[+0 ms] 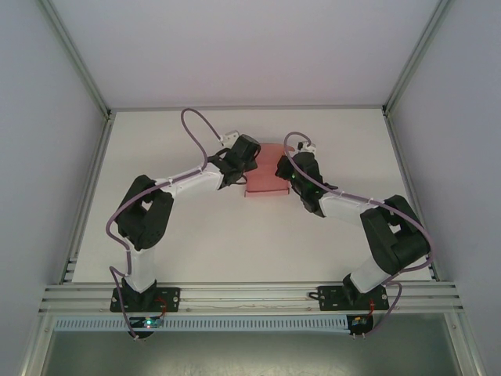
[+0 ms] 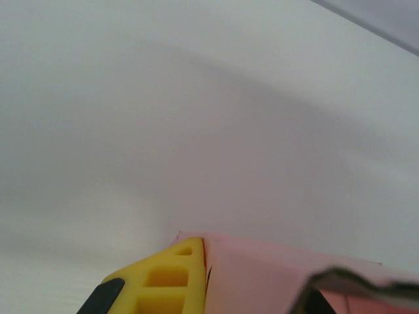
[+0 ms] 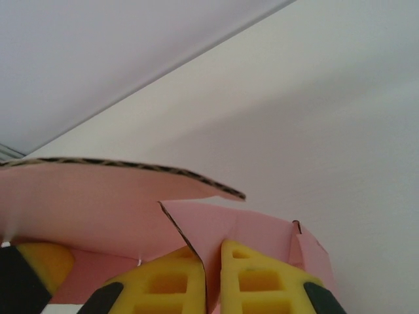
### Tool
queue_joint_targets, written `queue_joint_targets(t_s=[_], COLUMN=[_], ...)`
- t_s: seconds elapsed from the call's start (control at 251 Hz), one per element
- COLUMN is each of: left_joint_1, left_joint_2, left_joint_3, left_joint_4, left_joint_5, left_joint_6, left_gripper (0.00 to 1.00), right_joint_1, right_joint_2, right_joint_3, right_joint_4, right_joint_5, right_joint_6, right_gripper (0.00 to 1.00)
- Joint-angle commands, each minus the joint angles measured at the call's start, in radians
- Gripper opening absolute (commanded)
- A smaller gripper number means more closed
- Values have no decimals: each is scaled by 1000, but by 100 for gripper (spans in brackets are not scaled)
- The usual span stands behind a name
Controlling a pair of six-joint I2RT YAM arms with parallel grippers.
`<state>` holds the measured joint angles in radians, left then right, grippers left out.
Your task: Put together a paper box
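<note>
The paper box (image 1: 264, 178) is a pink card piece with raised flaps, lying on the white table (image 1: 235, 243) at the far middle, between the two grippers. My left gripper (image 1: 244, 160) is at its left edge. In the left wrist view one yellow finger (image 2: 171, 278) presses against a pink panel (image 2: 262, 275); the other finger is hidden behind a blurred flap edge (image 2: 366, 281). My right gripper (image 1: 288, 168) is at the box's right edge. Its two yellow fingers are shut on an upright pink flap (image 3: 213, 229), with a larger curved flap (image 3: 98, 203) to the left.
Aluminium frame rails run along the table's front (image 1: 250, 296) and left side (image 1: 86, 196). White walls close in the back and both sides. Both arms reach inward from their bases, elbows out toward the table's sides.
</note>
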<state>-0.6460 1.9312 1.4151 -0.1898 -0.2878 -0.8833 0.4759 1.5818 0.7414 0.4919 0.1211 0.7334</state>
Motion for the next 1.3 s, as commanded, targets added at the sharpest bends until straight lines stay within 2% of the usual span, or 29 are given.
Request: queue_joint_targets(t_s=[0.0,0.212,0.283,0.451,0.551,0.674,0.826,0.942,1.01,1.125,1.297], left_joint_1=[-39,-41,-42,-43,-45,-56,-77,-79,-83,-107,-121], left_joint_2=[-14,6,21,30,-14,-69,-90,-73,-60,-76,-143], left_joint_3=[97,125,81,-93,-192,-273,-346,-428,-424,-432,-553], left_joint_4=[160,103,163,405,423,487,490,616,625,592,588], left_joint_5=[208,194,199,385,341,343,383,435,465,437,415], left_joint_6=[-90,-94,-56,30,55,102,218,204,201,259,337], left_gripper=[5,5,5,5,5,7,7,9,10,10,12], right_joint_1=[75,75,76,76,74,75,75,76,80,88,105], right_joint_2=[-14,-23,-13,1,-16,-30,-40,-30,-15,7,-22], right_joint_3=[-33,-36,-43,-84,-106,-129,-198,-236,-262,-288,-340], right_joint_4=[19,23,54,130,130,150,241,252,298,347,365], right_joint_5=[-179,-186,-207,-234,-243,-245,-251,-225,-230,-234,-196], right_joint_6=[-39,-61,-66,-97,-134,-149,-175,-176,-158,-142,-210], right_gripper=[9,9,9,9,8,9,9,9,9,8,8])
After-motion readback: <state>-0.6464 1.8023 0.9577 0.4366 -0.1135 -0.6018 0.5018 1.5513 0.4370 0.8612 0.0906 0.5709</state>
